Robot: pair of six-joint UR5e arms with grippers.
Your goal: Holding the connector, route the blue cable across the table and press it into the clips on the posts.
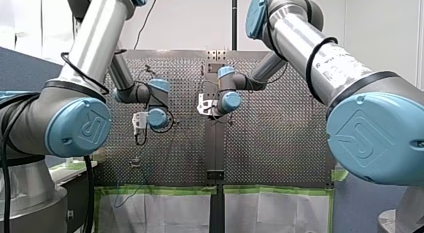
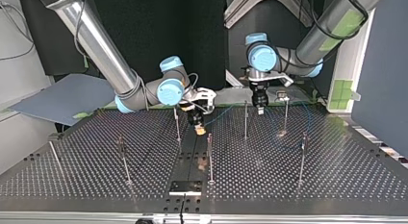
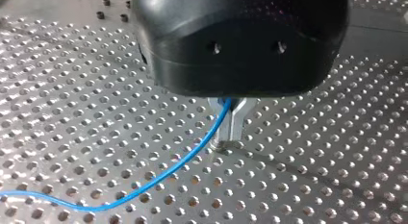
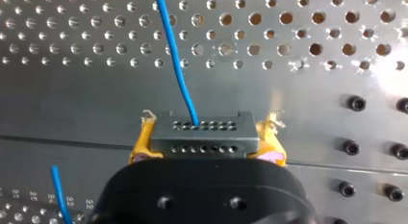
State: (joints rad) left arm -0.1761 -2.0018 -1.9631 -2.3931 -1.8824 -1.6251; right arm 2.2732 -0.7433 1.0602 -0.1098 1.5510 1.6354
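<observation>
Pinching a dark grey connector [image 4: 202, 135] between their yellow pads [image 4: 270, 141], the right jaws hang over the plain middle strip of the table [image 2: 337, 176], as the right wrist view shows. The blue cable [image 4: 177, 75] rises out of a hole in the connector's face and runs away ahead of them over the perforated surface. A second short stretch of blue shows beside the black body of the same jaws. In the top view, where the sides are crossed, my right arm [image 2: 103, 51] comes in at the left and holds the connector low over the table near its middle, just beside a thin upright post [image 2: 177, 123]. My left arm [image 2: 317, 36] enters at that view's right, its jaws pointing down between two more posts near the table's far edge. The left wrist view shows those left jaws with their metal fingers [image 3: 235, 125] pressed together on the cable, which passes between them, drops to the table and trails off in a long curve over the holes. A faint blue line links the two sets of jaws in the top view. Further posts stand nearer the camera there, well apart; their clips are too small to make out, and whether the cable sits in any of them cannot be told.
</observation>
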